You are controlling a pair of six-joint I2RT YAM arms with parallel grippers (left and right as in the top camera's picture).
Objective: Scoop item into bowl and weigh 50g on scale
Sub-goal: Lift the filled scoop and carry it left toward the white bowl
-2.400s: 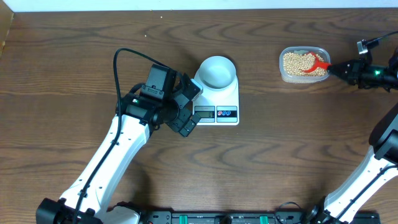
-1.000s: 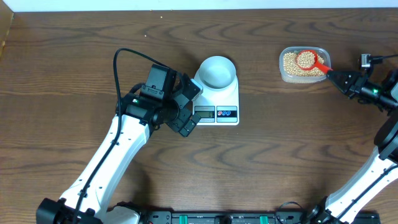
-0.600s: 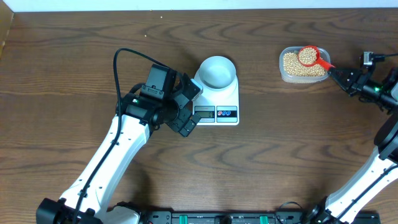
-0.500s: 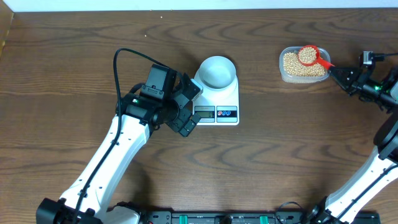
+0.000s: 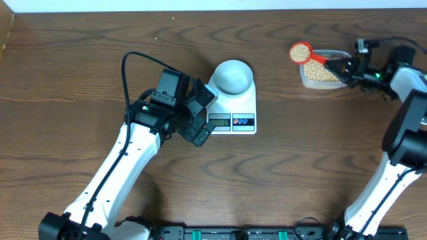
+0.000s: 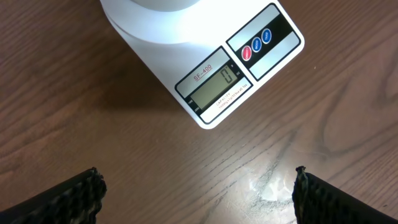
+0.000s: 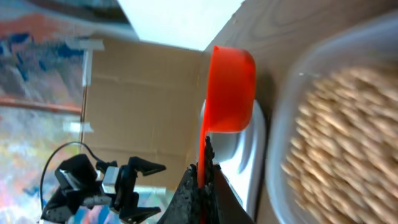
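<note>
Note right gripper (image 5: 335,64) clamped on handle of scoop (image 5: 301,51), heaped with beans (image 5: 300,51), raised near the table's far edge, just off the tub (image 5: 327,76) on the bowl side. Find bowl (image 5: 233,75) empty on scale (image 5: 243,110) at mid-table, well apart from scoop. Read zero on display. Record left gripper (image 5: 202,115) with jaws wide apart, holding nothing, beside scale's left edge. Expect spill risk over bare table from any tilt or jolt. Appears level, though wrist view is blurred. Expect overshoot if dumped at once.
</note>
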